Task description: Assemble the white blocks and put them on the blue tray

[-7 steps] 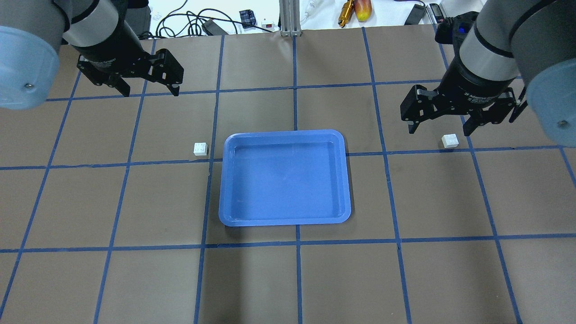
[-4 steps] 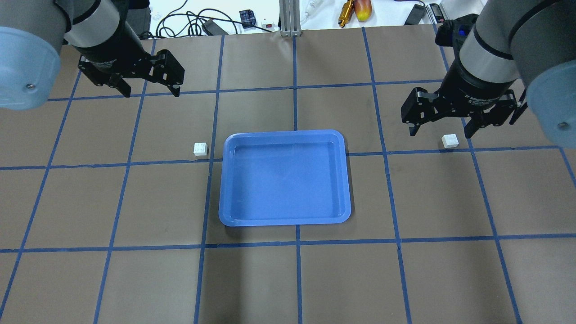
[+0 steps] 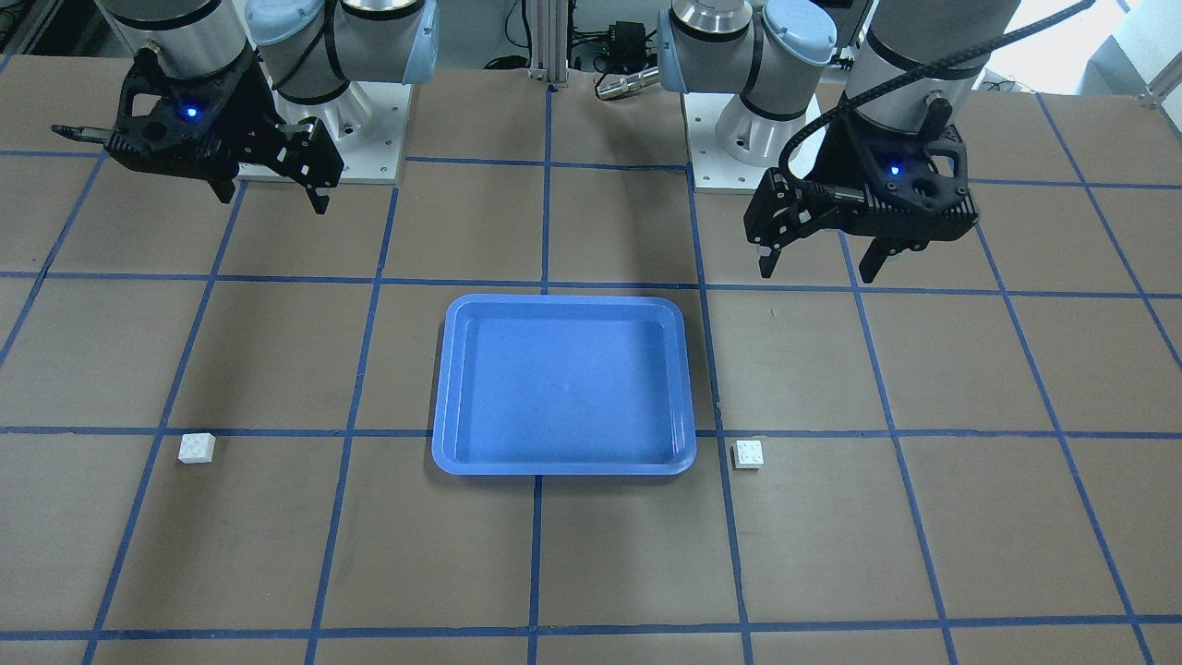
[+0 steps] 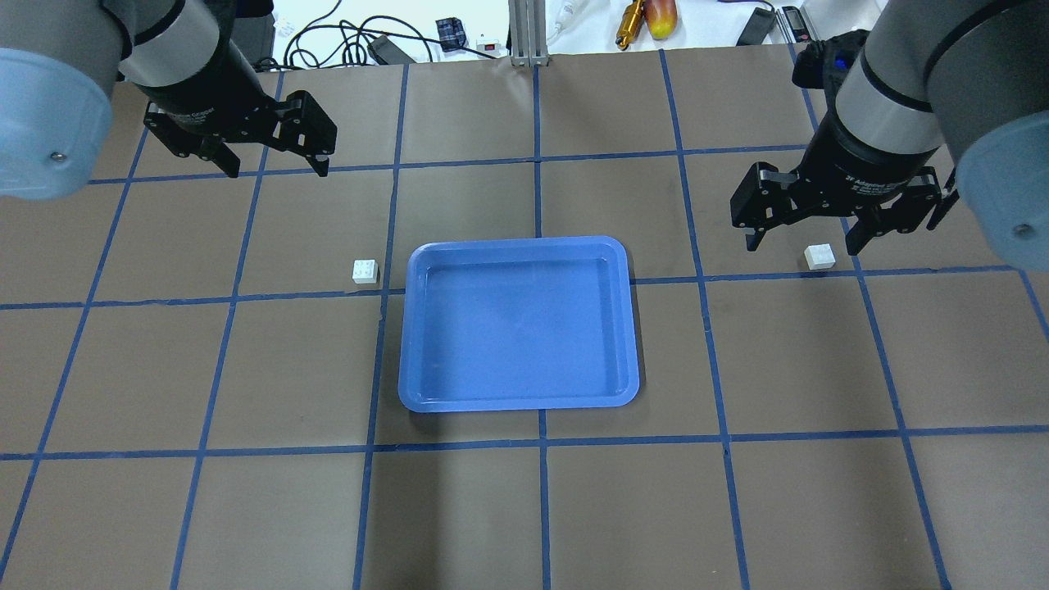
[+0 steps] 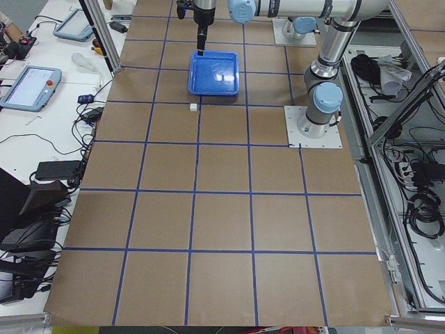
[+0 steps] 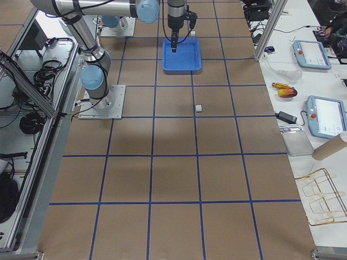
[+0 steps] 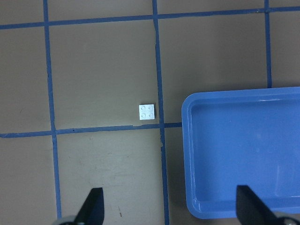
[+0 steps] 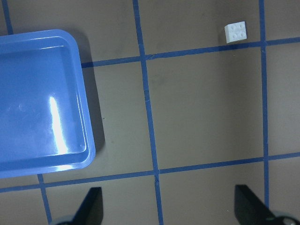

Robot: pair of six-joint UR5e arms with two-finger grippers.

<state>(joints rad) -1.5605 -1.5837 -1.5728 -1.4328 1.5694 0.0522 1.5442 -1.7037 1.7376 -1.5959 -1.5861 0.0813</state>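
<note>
The blue tray (image 4: 518, 328) lies empty at the table's middle, also in the front view (image 3: 563, 383). One white block (image 4: 365, 271) sits just left of the tray; in the left wrist view it (image 7: 147, 112) lies beside the tray's corner (image 7: 187, 140). A second white block (image 4: 819, 256) sits far right, also seen in the right wrist view (image 8: 236, 32). My left gripper (image 4: 276, 168) is open and empty, raised over the far left of the table. My right gripper (image 4: 803, 243) is open and empty, raised close by the right block.
The table is brown with a blue tape grid. Cables, tools and small devices (image 4: 647, 18) lie beyond the far edge. The arm bases (image 3: 729, 139) stand at the robot's side of the table.
Both arms have shifted only slightly; the right gripper has crept a little nearer the right block. The blocks and tray have not moved.
</note>
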